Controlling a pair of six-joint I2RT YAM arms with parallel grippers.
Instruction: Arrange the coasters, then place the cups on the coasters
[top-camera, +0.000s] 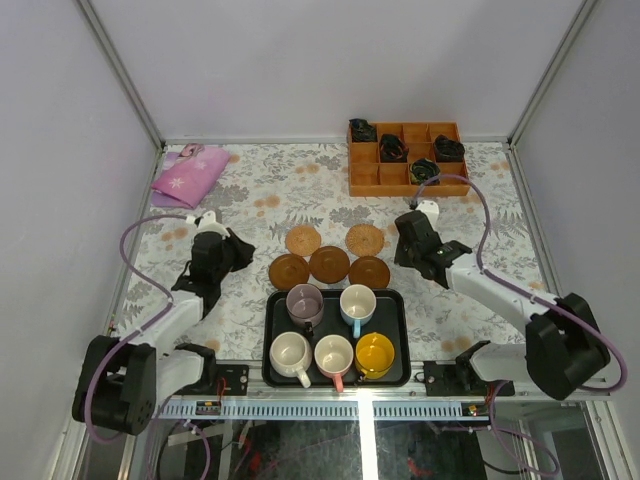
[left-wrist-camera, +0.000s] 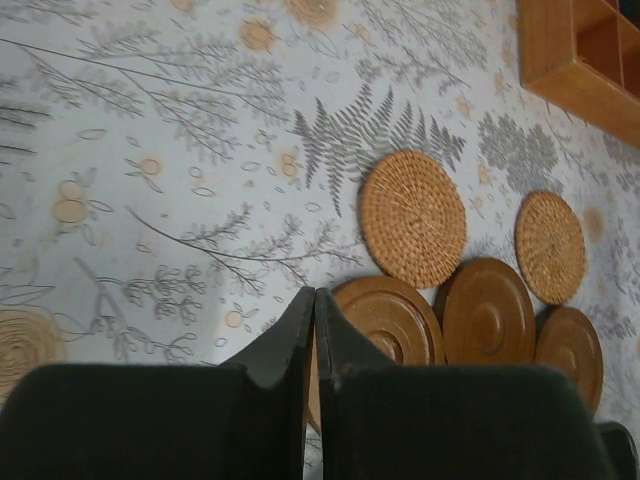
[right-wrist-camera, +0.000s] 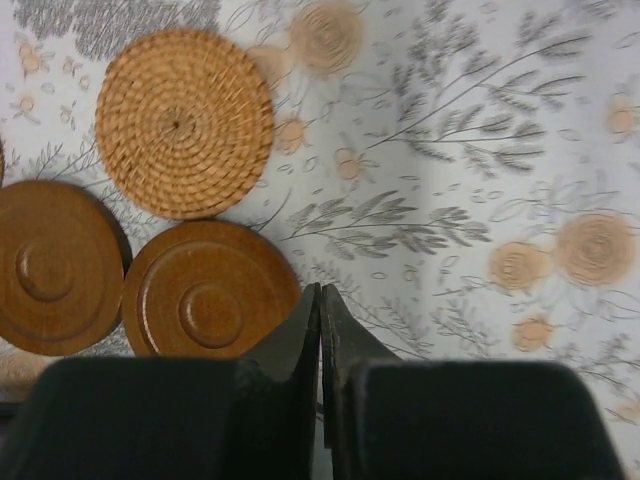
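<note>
Several round coasters lie in a cluster in the middle of the table: two woven tan ones (top-camera: 302, 240) (top-camera: 365, 239) behind three dark wood ones (top-camera: 289, 271) (top-camera: 329, 264) (top-camera: 369, 272). Several cups stand in a black tray (top-camera: 330, 300): mauve (top-camera: 304, 303), white with blue handle (top-camera: 357, 303), cream (top-camera: 290, 353), white with pink handle (top-camera: 333, 355), yellow (top-camera: 375, 354). My left gripper (top-camera: 240, 250) (left-wrist-camera: 315, 292) is shut and empty, just left of the leftmost wood coaster (left-wrist-camera: 390, 320). My right gripper (top-camera: 403, 254) (right-wrist-camera: 320, 288) is shut and empty, beside the rightmost wood coaster (right-wrist-camera: 210, 292).
An orange compartment box (top-camera: 405, 157) with dark bundles stands at the back right. A pink cloth (top-camera: 188, 175) lies at the back left. The tray sits against the near edge between the arm bases. White walls close in the table's sides.
</note>
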